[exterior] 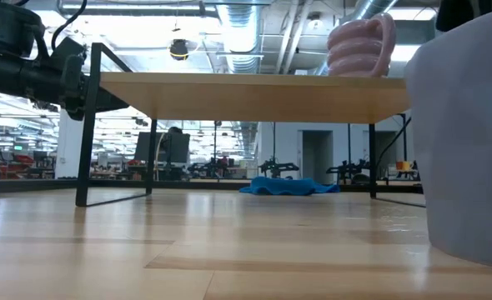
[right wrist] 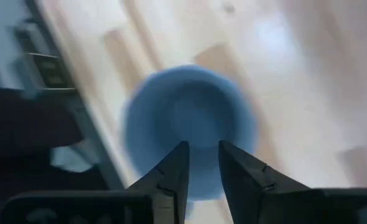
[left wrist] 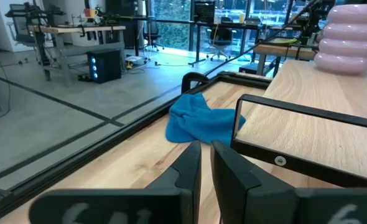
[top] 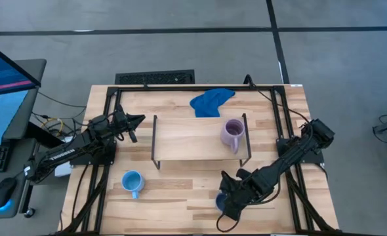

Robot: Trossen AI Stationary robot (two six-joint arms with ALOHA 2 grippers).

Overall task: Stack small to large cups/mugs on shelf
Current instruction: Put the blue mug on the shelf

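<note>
High view: the shelf (top: 193, 139) stands mid-table with the lilac mug (top: 232, 134) on its right end. The sky-blue mug (top: 132, 181) sits on the tabletop (top: 180, 196) in front of the shelf's left end. The grey-blue mug (top: 221, 201) shows only as a sliver under the right gripper (top: 227, 200), near the front edge. The left gripper (top: 133, 126) waits just off the shelf's left end, beside no mug. The blue cloth (top: 210, 101) lies behind the shelf.

Low view: a large pale blurred body at the right edge is probably the grey-blue mug seen close. The lilac mug (exterior: 361, 43) rests on the board above it, with the cloth (exterior: 288, 186) far behind.

Left wrist view: the left gripper (left wrist: 205, 163) has its fingers close together with a thin gap, holding nothing, and looks across the shelf (left wrist: 320, 124) toward the lilac mug (left wrist: 351, 34).

Right wrist view: the right gripper (right wrist: 202, 168) points straight down into the open mouth of the grey-blue mug (right wrist: 190, 124). Its fingers are slightly apart and not yet clamped. The mug lies directly ahead of the tips, blurred, and its handle cannot be made out.

Deciding relation: the right arm is plainly the nearer. The mug is upright, so the fingers likely need to straddle the wall.
</note>
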